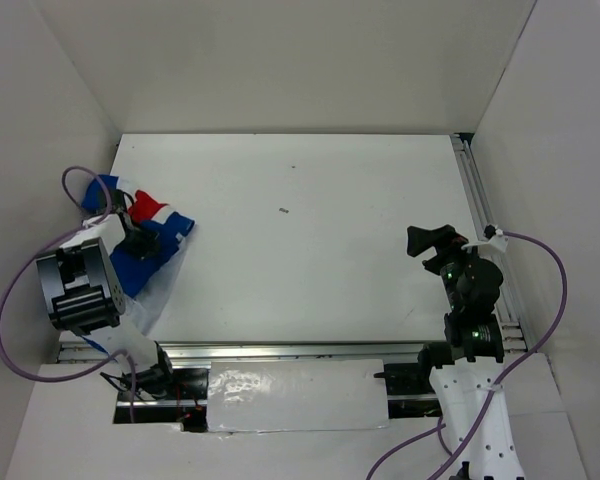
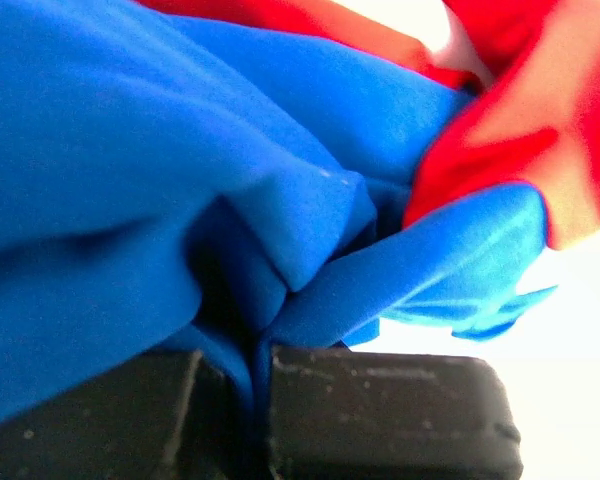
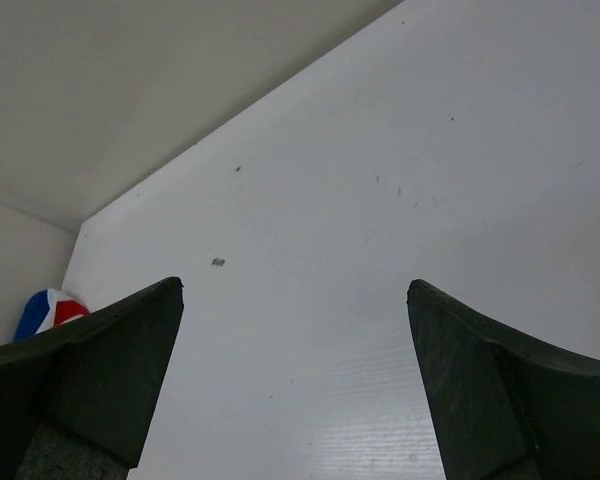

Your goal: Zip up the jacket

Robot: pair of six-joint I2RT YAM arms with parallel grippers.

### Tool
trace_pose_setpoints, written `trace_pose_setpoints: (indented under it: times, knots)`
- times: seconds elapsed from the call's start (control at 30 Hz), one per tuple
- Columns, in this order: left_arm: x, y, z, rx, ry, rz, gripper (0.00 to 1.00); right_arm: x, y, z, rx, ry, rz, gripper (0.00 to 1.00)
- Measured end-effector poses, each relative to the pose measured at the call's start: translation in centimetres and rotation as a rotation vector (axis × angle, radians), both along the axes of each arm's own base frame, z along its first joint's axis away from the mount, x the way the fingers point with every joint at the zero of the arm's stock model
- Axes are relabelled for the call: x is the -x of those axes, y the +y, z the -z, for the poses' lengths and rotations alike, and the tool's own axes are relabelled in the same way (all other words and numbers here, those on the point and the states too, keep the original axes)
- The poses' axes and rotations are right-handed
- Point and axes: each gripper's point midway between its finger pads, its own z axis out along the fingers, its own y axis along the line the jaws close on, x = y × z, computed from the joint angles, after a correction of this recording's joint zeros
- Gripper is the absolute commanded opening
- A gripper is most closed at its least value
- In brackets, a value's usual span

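Leaning out over the left edge of a flat white worktop (image 1: 310,250), the left arm bends at its elbow. It points the black two-finger left gripper (image 1: 135,240) down into a crumpled royal-blue fabric jacket with red and white panels (image 1: 150,215). The jacket lies bunched in a heap near the far left corner of the worktop. A white part of it trails toward the near edge beneath the arm.

From the left wrist camera, the left gripper (image 2: 260,370) is clenched on a fold of the jacket (image 2: 130,150). Blue cloth is pinched in the narrow seam between the two black fingers, and red cloth bulges above and to the right.

Well apart from the jacket, the right arm stands folded upright near the right side of the worktop, with the right gripper (image 1: 427,240) held above the surface. From the right wrist camera, the right gripper (image 3: 295,288) is released, its dark fingers (image 3: 100,370) spread wide with nothing between them. The jacket (image 3: 45,310) shows there as a small blue, red and white lump at the far left.
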Motion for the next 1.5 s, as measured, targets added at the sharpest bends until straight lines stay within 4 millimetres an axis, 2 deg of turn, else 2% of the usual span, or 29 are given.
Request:
trace_pose_setpoints:
  times: [0.1,0.17,0.27,0.37,0.5,0.53,0.57,0.67,0.73,0.83,0.93,0.97,1.0,1.03,1.13,1.27,1.5]
  knots:
    - [-0.3,-2.4,-1.2,-0.022,-0.062,0.111,0.0,0.1,0.0,-0.1,0.002,-0.004,-0.001,1.0]
    - [-0.6,-5.4,-2.9,-0.032,-0.143,0.232,0.0,0.1,0.0,-0.1,0.005,-0.004,-0.003,1.0]
    - [-1.0,-11.7,-7.4,-0.023,-0.319,0.464,0.0,0.1,0.0,0.0,0.009,-0.003,-0.005,1.0]
    - [-0.3,-18.6,-13.1,0.011,-0.542,0.718,0.0,0.1,0.0,-0.1,0.012,-0.004,-0.006,1.0]
    - [3.4,-26.5,-19.7,0.111,-0.78,1.034,0.0,0.2,0.2,-0.1,0.015,-0.006,-0.013,1.0]
    - [3.7,-27.1,-20.2,0.133,-0.806,1.07,0.0,0.2,0.2,-0.1,0.015,-0.006,-0.016,1.0]
    - [5.6,-29.6,-22.3,0.165,-0.875,1.177,0.0,0.2,0.3,-0.1,0.015,-0.006,-0.02,1.0]
    - [9.1,-33.4,-25.6,0.239,-0.992,1.364,0.0,0.2,0.4,-0.1,0.014,-0.005,-0.028,1.0]
    - [11.3,-35.3,-27.2,0.281,-1.054,1.467,0.0,0.3,0.5,-0.1,0.013,-0.006,-0.032,1.0]
    - [13.8,-36.8,-28.6,0.322,-1.119,1.571,0.0,0.3,0.6,-0.1,0.013,-0.006,-0.04,1.0]
    - [14.5,-37.5,-28.7,0.328,-1.128,1.598,0.02,0.3,0.8,-0.1,0.013,-0.005,-0.048,1.0]
    - [14.4,-37.7,-28.5,0.322,-1.12,1.593,0.27,0.3,0.8,-0.1,0.013,-0.005,-0.051,1.0]
    - [14.0,-37.8,-28.2,0.31,-1.109,1.585,0.46,0.3,0.8,-0.1,0.013,-0.004,-0.051,1.0]
    - [13.5,-37.9,-27.9,0.294,-1.097,1.574,0.99,0.3,0.8,0.0,0.012,-0.004,-0.052,1.0]
    - [11.9,-38.1,-26.5,0.259,-1.04,1.522,0.99,0.3,0.9,0.0,0.012,-0.002,-0.055,1.0]
    - [10.9,-37.9,-25.2,0.226,-0.99,1.487,0.99,0.2,0.9,0.1,0.013,0.003,-0.058,1.0]
    - [10.9,-37.0,-25.8,0.181,-1.02,1.448,0.99,0.2,0.9,0.2,0.013,0.006,-0.059,1.0]
